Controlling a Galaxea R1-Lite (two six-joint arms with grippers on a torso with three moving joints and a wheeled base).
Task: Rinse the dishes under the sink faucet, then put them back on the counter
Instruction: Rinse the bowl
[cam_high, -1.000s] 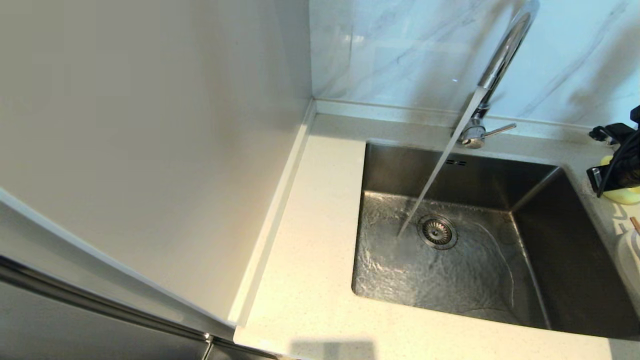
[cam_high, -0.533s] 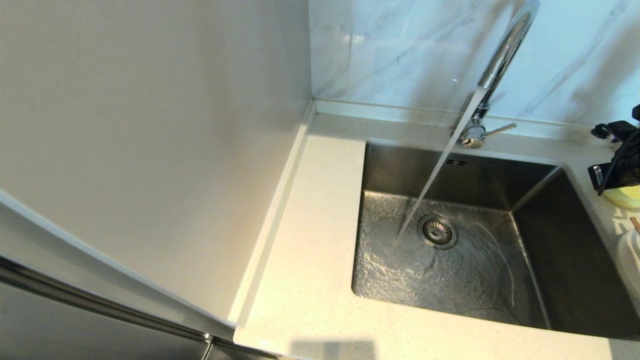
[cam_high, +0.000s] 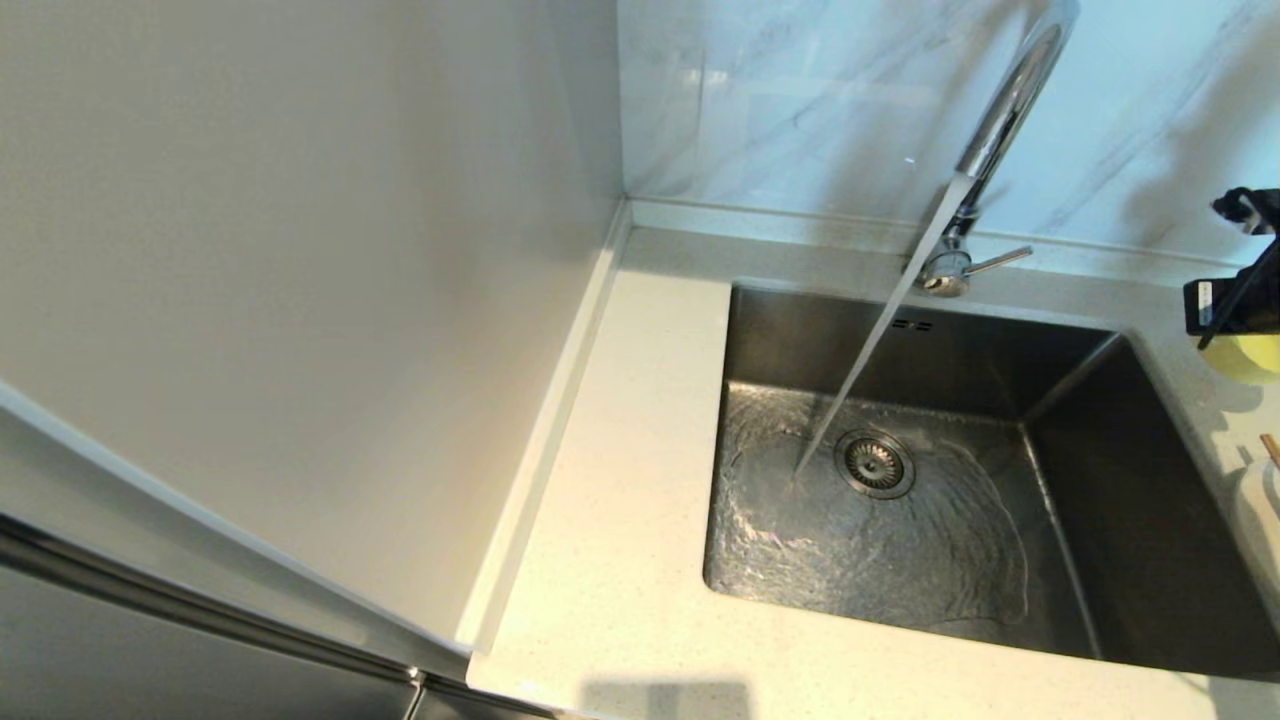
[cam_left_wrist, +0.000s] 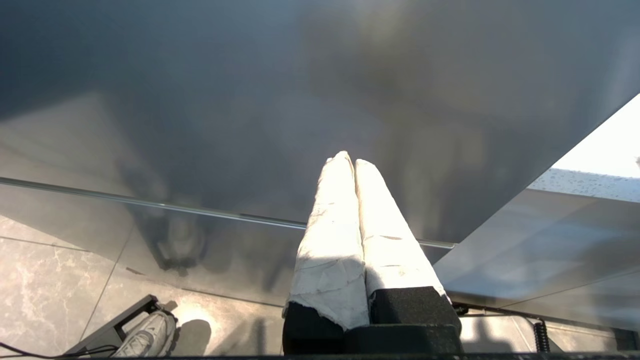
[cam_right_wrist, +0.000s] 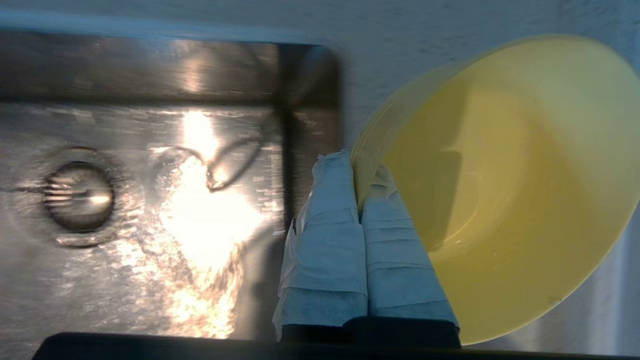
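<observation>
Bowl (cam_right_wrist: 505, 190): pale yellow, round, tilted, rim pinched by right end effector (cam_right_wrist: 357, 175), held at sink's right edge, above counter (cam_high: 620, 560); only sliver shows in head view.
Plate (cam_high: 1262, 515): white, flat on counter right of sink, mostly cut off by frame edge.
Chopsticks (cam_high: 1270, 448): brown tip just visible beside plate.
Faucet (cam_high: 1000, 120): chrome gooseneck, side lever pointing right, water streaming.
Sink (cam_high: 1130, 500): steel basin, stream landing just left of drain strainer (cam_high: 874, 463), floor wet and rippled.
</observation>
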